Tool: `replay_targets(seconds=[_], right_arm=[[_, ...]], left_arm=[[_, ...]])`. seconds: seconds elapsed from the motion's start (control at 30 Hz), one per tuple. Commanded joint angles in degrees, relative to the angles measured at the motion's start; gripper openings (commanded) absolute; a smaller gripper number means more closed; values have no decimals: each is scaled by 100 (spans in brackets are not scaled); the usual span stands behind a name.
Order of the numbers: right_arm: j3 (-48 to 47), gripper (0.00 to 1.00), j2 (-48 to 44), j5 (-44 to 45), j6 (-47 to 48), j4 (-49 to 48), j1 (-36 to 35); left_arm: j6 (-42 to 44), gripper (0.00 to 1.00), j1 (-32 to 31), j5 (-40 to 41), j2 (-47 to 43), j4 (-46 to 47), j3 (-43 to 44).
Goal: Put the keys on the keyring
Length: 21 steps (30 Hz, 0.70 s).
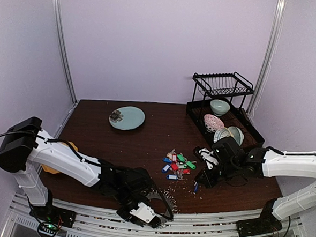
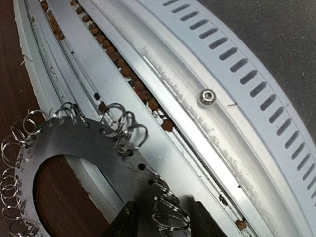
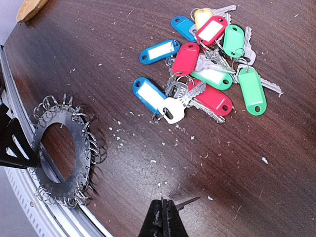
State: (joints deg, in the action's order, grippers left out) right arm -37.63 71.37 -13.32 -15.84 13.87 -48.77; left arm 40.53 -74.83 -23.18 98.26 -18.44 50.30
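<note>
Looking stiff, thin and slick, the keyring point(image 3: 83, 140) at the desk point(image 3: 98, 39) edge wants a rim pinch; left end effector point(image 2: 165, 217) straddles it, grip unclear, right end effector point(image 3: 163, 219) closed, empty.

**Left wrist view:** the flat grey metal keyring fringed with wire loops point(image 2: 84, 143) runs off the left and bottom edges. Only the dark tips of the left tool point(image 2: 163, 223) show, and their contact with the loops cannot be told.

**Right wrist view:** the black right tool point(image 3: 164, 217) is cut by the bottom edge, and a yellow rounded object point(image 3: 30, 7) by the top corner.

**Top view:** the teeth of the colour-tagged silver keys point(image 1: 177, 165) are too small to read.
</note>
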Motion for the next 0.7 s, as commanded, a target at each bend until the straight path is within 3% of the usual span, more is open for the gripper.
replay_targets(seconds=[0.0,0.17,0.37,0.43,0.57,0.67], right_arm=[[87,0,-62,-65,74,-128,25],[38,0,-59,-100,84,-142,21],[-49,0,-69,-74,115,-90,21],[-90,0,-58,-59,111,-2,26],[-75,0,-141,-13,75,60,25],[-54,0,-192,-15,46,-48,26]], left_arm=[[-159,29,25,428,25,586,43],[-708,11,209,1574,15,1234,46],[-1598,13,1052,2273,94,1703,237],[-1541,16,1118,2034,-23,1643,228],[-963,30,1119,426,-426,1151,60],[-864,34,1119,280,-420,772,16]])
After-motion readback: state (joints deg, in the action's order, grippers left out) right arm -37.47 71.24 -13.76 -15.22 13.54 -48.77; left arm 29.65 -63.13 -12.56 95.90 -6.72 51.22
